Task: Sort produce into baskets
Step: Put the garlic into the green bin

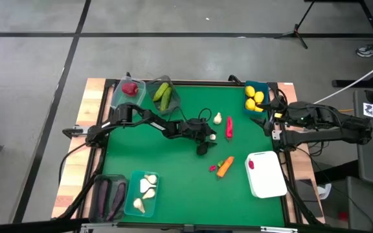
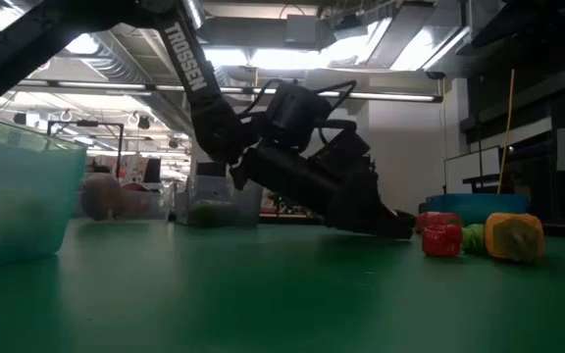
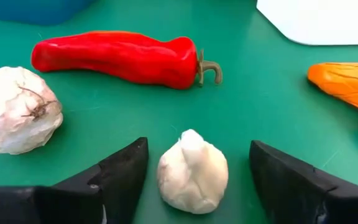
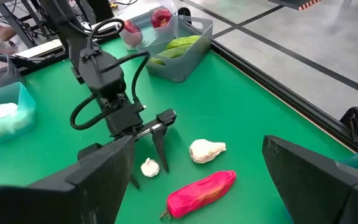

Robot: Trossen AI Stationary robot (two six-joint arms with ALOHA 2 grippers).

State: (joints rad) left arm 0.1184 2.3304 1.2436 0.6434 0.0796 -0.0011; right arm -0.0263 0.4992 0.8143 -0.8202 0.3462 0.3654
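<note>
My left gripper (image 1: 206,142) is open and low over the middle of the green table. Its fingers stand on either side of a small white garlic bulb (image 3: 192,172) that rests on the table, with a gap on each side. This also shows in the right wrist view (image 4: 150,167). A larger garlic bulb (image 3: 14,110) and a red pepper (image 3: 123,57) lie just beyond it. An orange carrot (image 1: 225,167) lies toward the near right. My right gripper (image 1: 274,126) is open and empty at the table's right edge, beside the blue basket of lemons (image 1: 256,97).
At the far left stand a clear basket with a red fruit (image 1: 130,87) and a grey basket with cucumbers (image 1: 164,94). At the near left stand a teal basket with garlic (image 1: 144,192) and a dark basket with eggplants (image 1: 107,196). A white tray (image 1: 267,178) lies at the near right.
</note>
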